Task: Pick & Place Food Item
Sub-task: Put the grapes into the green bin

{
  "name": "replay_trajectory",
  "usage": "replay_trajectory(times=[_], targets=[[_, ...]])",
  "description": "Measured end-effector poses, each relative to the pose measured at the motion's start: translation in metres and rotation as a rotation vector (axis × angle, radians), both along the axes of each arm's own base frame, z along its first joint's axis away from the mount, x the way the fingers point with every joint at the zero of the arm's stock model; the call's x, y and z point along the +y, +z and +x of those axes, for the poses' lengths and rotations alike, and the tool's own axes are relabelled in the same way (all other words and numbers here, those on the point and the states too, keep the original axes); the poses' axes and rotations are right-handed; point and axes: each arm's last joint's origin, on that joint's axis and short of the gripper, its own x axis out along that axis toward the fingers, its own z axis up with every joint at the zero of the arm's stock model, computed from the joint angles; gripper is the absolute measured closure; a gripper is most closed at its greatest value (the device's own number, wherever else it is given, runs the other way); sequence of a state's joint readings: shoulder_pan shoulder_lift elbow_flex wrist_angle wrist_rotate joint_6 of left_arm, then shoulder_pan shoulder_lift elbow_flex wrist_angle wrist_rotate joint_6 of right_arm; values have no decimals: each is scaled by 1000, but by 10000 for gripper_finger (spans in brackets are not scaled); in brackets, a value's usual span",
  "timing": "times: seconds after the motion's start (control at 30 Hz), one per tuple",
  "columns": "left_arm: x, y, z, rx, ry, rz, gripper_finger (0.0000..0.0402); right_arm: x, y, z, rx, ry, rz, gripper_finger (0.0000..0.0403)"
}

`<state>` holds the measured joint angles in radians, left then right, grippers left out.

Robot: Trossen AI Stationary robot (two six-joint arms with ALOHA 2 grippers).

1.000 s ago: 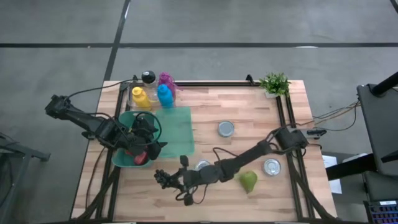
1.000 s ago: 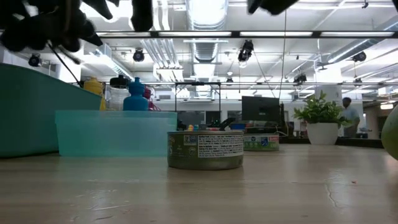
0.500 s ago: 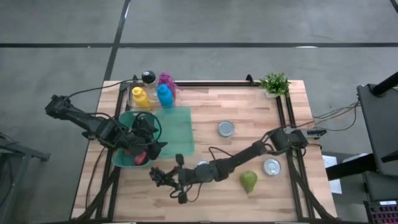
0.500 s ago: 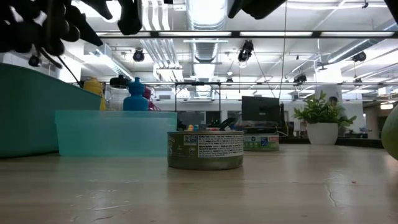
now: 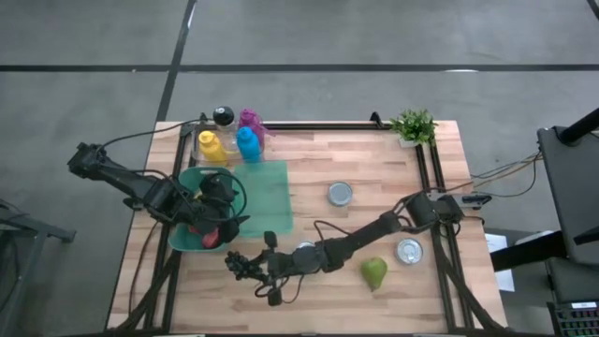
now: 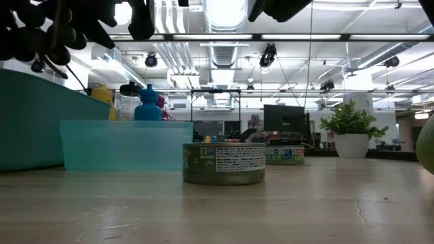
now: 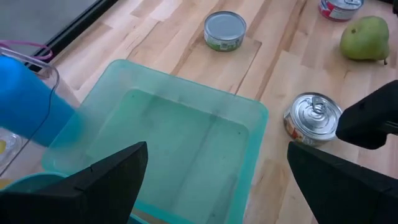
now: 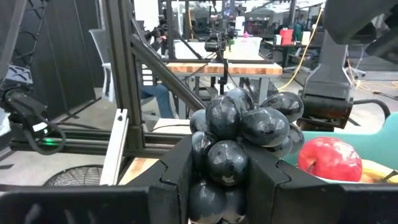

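A bunch of black grapes [image 8: 249, 124] sits between the fingers of my right gripper [image 8: 227, 163], which is shut on it. In the high view that gripper [image 5: 251, 268] reaches level across the table's near left part, just right of the green bowl [image 5: 190, 180]. A red apple [image 5: 211, 239] lies in the bowl and also shows in the right wrist view [image 8: 329, 158]. My left gripper [image 5: 227, 219] hangs open above the bowl and holds nothing. Past its spread fingers the left wrist view shows the teal container [image 7: 174, 137]. My right gripper pinches the lower part of the grape bunch [image 8: 225, 163] between its two fingers [image 8: 177, 168]. The fingers come in level, pointing toward the table's left edge. The bunch stands up above the fingers, lifted clear of the table [image 5: 240, 265].
A green pear [image 5: 374, 272] lies near the front edge, in front of my right arm. Three cans stand on the wood [image 5: 340, 194], [image 5: 409, 250], [image 5: 304, 250]. Coloured bottles [image 5: 229, 142] are at the back left and a potted plant [image 5: 413, 124] at the back right.
My right gripper has edged toward the table's left edge with the grapes, still level and shut, then stopped. My left gripper has rolled a little about its own axis while staying in place and open.
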<state>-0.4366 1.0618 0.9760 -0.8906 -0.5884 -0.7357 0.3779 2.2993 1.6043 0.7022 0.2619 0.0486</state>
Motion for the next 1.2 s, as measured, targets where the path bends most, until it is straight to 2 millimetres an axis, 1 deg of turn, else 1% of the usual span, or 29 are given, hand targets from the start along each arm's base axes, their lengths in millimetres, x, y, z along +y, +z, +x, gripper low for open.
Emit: replay_trajectory(times=[0.37, 0.57, 0.8, 0.9, 1.07, 1.2], targets=[[0, 0, 0, -1, -1, 4, 9, -2, 0, 2, -12, -3, 5, 306], [0, 0, 0, -3, -1, 3, 9, -9, -5, 4, 10, -12, 0, 306], [0, 0, 0, -3, -1, 3, 9, -8, -7, 4, 30, -8, -7, 306], [0, 0, 0, -3, -1, 3, 9, -8, -19, 5, 51, -9, -1, 306], [0, 0, 0, -3, -1, 3, 9, -6, -55, 12, 50, -10, 16, 306], [0, 0, 0, -3, -1, 2, 9, -4, -68, 21, 22, -13, 9, 306]])
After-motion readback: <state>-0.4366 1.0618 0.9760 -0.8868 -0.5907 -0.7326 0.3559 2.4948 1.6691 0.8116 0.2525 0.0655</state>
